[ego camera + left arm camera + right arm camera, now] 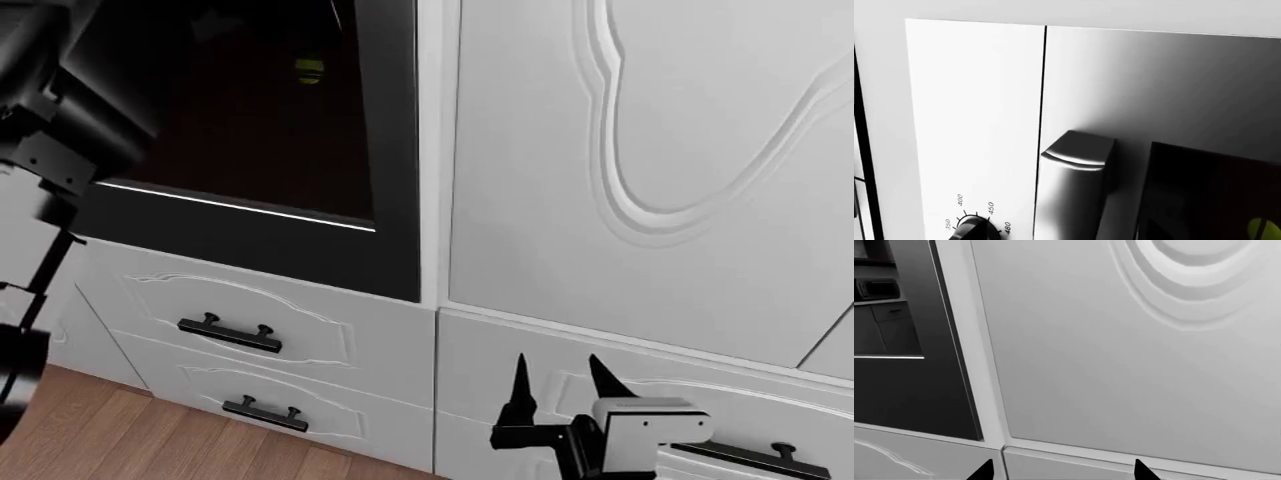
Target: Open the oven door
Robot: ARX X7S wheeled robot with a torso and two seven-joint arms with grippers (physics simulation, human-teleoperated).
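My right fingers (pixel 558 392) stood spread apart and held nothing, their two black tips pointing up in front of a white drawer (pixel 641 400) low at the right of the head view. In the right wrist view the same tips (pixel 987 469) sat at the picture's lower edge, facing the carved cabinet door (pixel 1134 350), with the door's (pixel 914 385) black frame off to one side. My left arm (pixel 67 130) was raised at the left, its dark bulk covering the oven's left part, and its fingertips showed at the lower edge of the left wrist view, spread apart. Its wrist camera looked closely at a pale control panel with a temperature knob (pixel 973 229), and just beside that a metal handle (pixel 1077 175) that appeared to run lengthwise along the panel seam, next to a dark window (pixel 1207 195). The oven door (pixel 267 130) lay up and to the left of my right fingers, closed by the look of it. I judged the left arm far nearer, with the handle's long axis setting how those fingers must close.
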